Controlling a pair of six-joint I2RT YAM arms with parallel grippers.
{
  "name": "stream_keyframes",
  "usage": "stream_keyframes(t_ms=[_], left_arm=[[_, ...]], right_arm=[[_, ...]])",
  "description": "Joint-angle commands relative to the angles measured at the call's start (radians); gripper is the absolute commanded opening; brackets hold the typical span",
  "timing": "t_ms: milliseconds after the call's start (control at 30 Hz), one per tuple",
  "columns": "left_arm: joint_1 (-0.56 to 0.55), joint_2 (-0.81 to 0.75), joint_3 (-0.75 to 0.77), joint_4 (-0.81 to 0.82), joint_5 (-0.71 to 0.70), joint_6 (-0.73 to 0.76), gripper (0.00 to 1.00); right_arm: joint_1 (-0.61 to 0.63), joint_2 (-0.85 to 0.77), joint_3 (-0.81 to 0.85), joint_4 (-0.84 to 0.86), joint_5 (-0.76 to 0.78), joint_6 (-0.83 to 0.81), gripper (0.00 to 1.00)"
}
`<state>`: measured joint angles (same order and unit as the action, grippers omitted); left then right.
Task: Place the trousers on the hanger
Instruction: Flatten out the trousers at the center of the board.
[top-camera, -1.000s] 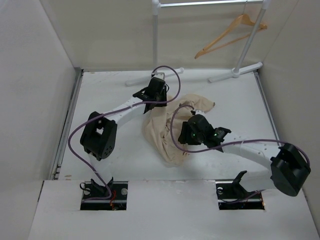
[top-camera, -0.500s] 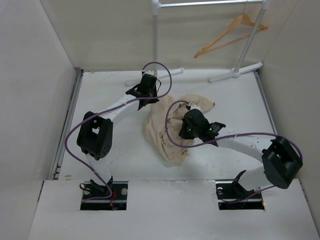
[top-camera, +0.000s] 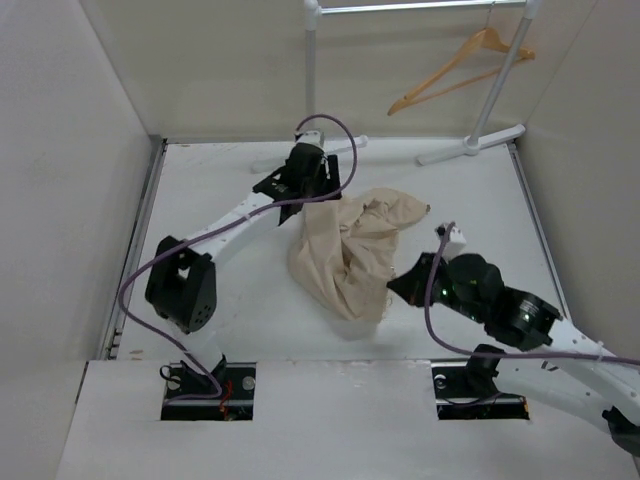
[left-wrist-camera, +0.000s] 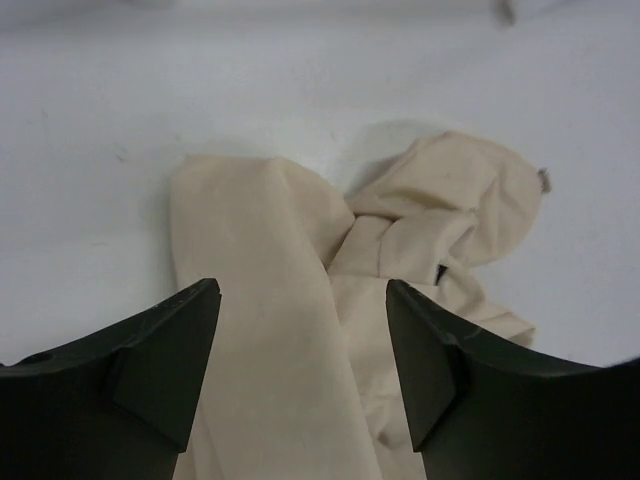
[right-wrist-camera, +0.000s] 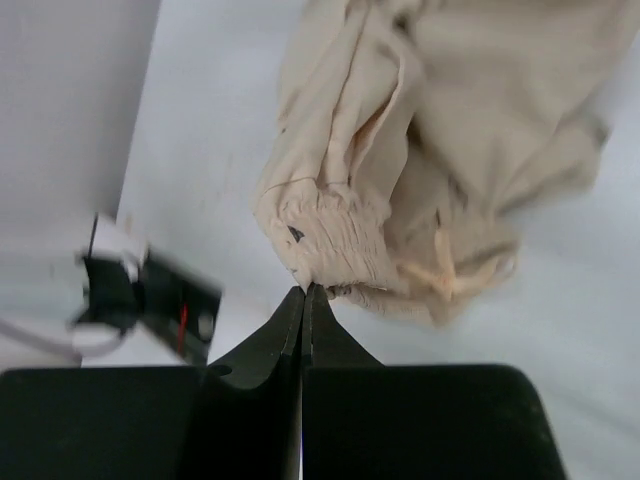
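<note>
One trousers (top-camera: 350, 250) heap between left hand (left-wrist-camera: 303, 300), agape, and right hand (right-wrist-camera: 303, 292), closed.

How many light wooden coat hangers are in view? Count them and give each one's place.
1. The slim orange-tan wooden hanger hangs on the white metal rack at the far right; no other shows.

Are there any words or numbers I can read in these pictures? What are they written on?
None: no words, numbers or labels can be read on the trousers, the hanger or the table.
The small black part with a red mark, in the right wrist view, is too blurred to read.
</note>
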<state>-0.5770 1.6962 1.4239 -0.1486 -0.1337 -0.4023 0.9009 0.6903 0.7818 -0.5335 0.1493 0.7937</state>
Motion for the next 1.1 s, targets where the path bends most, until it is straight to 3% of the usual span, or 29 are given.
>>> stream_keyframes(t_ms=[0, 233, 267, 300, 367, 433, 500, 633, 700, 733, 800, 967, 1067], left_arm=[[-0.019, 0.136, 0.05, -0.029, 0.02, 0.034, 0.66], [-0.043, 0.298, 0.168, -0.043, 0.014, 0.071, 0.54], [-0.045, 0.312, 0.184, -0.054, -0.004, 0.063, 0.35], [-0.043, 0.29, 0.173, -0.057, -0.062, 0.056, 0.23], [-0.037, 0.241, 0.147, -0.057, -0.113, 0.053, 0.14], [-0.024, 0.159, 0.113, -0.058, -0.165, 0.045, 0.1], [0.01, -0.021, 0.076, -0.088, -0.245, 0.039, 0.06], [0.074, -0.281, 0.086, -0.167, -0.34, 0.051, 0.02], [0.114, -0.416, 0.127, -0.216, -0.404, 0.054, 0.02], [0.128, -0.462, 0.153, -0.239, -0.432, 0.056, 0.02], [0.139, -0.551, 0.238, -0.273, -0.493, 0.063, 0.03], [0.147, -0.606, 0.45, -0.264, -0.534, 0.124, 0.05], [0.142, -0.607, 0.5, -0.235, -0.537, 0.143, 0.05]], right_arm=[[0.129, -0.16, -0.122, -0.297, 0.013, 0.246, 0.0], [0.138, -0.23, -0.134, -0.431, 0.027, 0.274, 0.0], [0.116, -0.245, -0.153, -0.425, 0.019, 0.276, 0.0], [0.106, -0.253, -0.162, -0.421, 0.016, 0.28, 0.0], [0.1, -0.256, -0.162, -0.412, 0.024, 0.277, 0.0], [0.091, -0.233, -0.133, -0.392, 0.042, 0.259, 0.0], [0.066, -0.16, -0.038, -0.339, 0.072, 0.174, 0.0], [0.013, -0.002, 0.233, -0.313, 0.108, -0.005, 0.0], [0.01, 0.086, 0.493, -0.351, 0.175, -0.13, 0.0], [0.01, 0.098, 0.545, -0.362, 0.194, -0.151, 0.0], [0.038, 0.162, 0.844, -0.448, 0.286, -0.243, 0.0], [0.161, 0.305, 1.368, -0.5, 0.4, -0.375, 0.0], [0.192, 0.34, 1.453, -0.474, 0.45, -0.398, 0.0]])
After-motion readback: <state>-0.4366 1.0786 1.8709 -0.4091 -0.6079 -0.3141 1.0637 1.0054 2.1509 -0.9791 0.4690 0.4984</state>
